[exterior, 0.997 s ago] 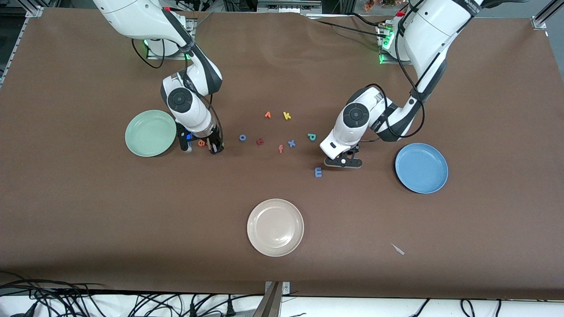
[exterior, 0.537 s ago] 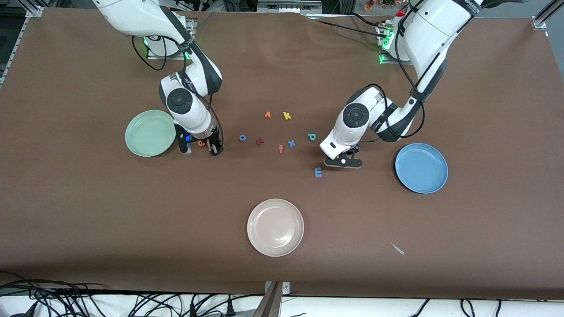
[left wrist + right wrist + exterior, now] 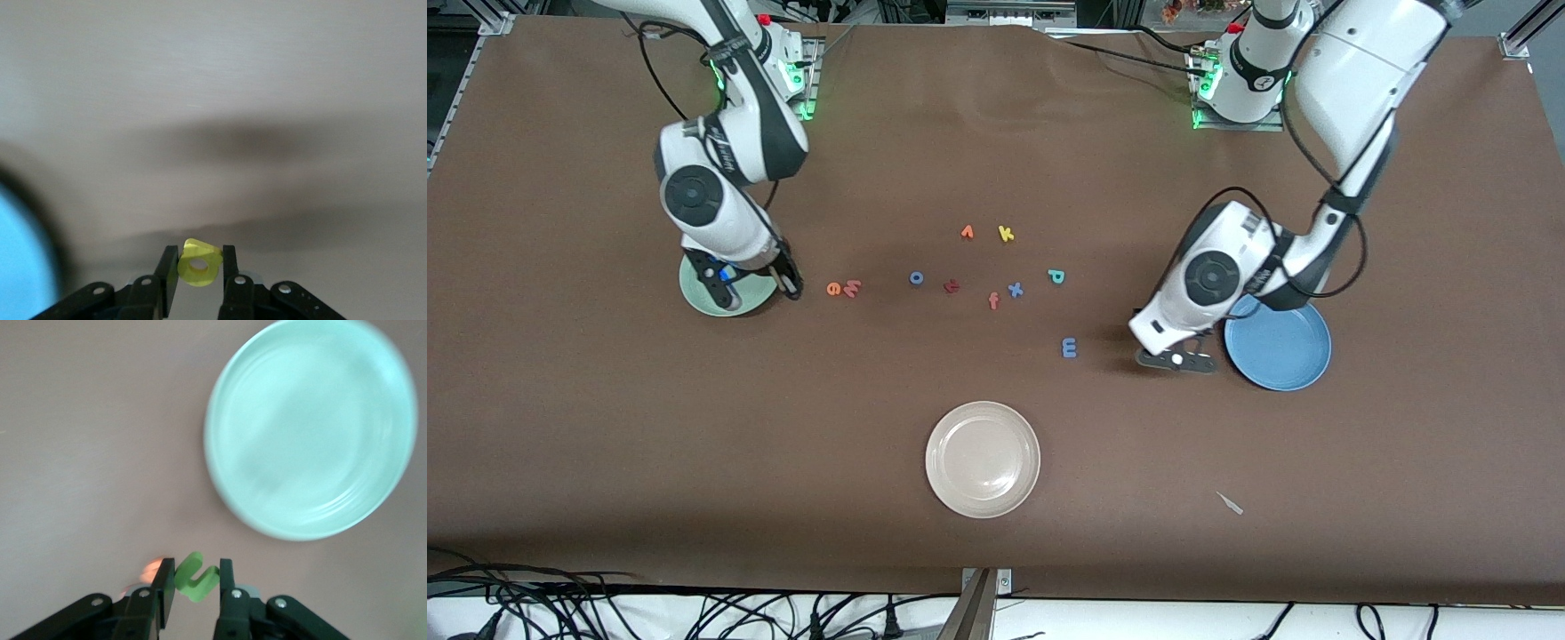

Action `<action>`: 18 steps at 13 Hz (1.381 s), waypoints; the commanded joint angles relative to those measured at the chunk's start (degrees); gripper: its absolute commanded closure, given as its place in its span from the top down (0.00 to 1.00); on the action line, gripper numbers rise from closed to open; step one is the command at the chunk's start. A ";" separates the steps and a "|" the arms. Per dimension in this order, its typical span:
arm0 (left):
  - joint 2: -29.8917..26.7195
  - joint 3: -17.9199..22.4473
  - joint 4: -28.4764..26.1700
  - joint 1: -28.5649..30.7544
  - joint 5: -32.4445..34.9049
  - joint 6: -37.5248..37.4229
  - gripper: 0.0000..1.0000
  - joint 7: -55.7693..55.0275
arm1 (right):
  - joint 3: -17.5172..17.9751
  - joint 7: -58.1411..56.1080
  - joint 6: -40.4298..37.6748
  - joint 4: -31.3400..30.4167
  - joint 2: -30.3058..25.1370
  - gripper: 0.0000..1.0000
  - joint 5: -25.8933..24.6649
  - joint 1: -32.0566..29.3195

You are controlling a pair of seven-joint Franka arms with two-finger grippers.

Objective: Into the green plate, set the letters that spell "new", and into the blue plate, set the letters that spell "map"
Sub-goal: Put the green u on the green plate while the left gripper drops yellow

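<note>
My right gripper (image 3: 787,286) (image 3: 195,583) is shut on the green "n" (image 3: 195,579). It hangs over the brown table just beside the green plate (image 3: 749,293) (image 3: 313,427), which holds no letters. The orange "e" (image 3: 834,288) and pinkish "w" (image 3: 852,287) lie side by side close by. My left gripper (image 3: 1178,359) (image 3: 200,267) is shut on the yellow "a" (image 3: 199,265), over the table next to the blue plate (image 3: 1285,347) (image 3: 20,260). On the table lie the blue "m" (image 3: 1069,347) and the teal "p" (image 3: 1056,276).
Other letters lie mid-table: blue "o" (image 3: 916,278), dark red "t" (image 3: 951,285), orange "f" (image 3: 993,300), blue "x" (image 3: 1015,289), orange "v" (image 3: 967,232), yellow "k" (image 3: 1006,234). A cream plate (image 3: 983,459) sits nearer the camera. A small pale scrap (image 3: 1230,503) lies near the table's front edge.
The right gripper has left the spot beside the "e" and "w" and swung toward the green plate. The left gripper has moved from near the "m" to the blue plate's edge.
</note>
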 commanded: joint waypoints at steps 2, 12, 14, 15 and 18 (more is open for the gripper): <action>-1.90 -0.78 2.54 6.27 -0.64 -7.50 0.15 14.64 | -9.99 -18.39 2.82 -9.60 -5.79 0.07 0.31 0.07; -1.46 -0.95 3.41 12.27 -1.25 -8.91 1.00 26.99 | -15.49 -33.25 4.09 -7.70 -1.74 0.99 11.39 1.21; -1.47 -3.31 3.16 11.73 -6.07 -8.39 1.00 19.63 | -10.57 -23.42 0.56 -2.51 -0.69 0.99 11.39 1.65; -1.47 -4.72 2.89 11.47 -8.09 -7.43 1.00 15.42 | -8.99 -18.93 0.38 -0.93 0.70 0.99 11.30 1.82; -1.81 -11.48 -0.78 11.55 -8.55 -1.64 1.00 1.10 | -6.34 -5.49 1.16 4.61 6.58 0.99 11.39 4.28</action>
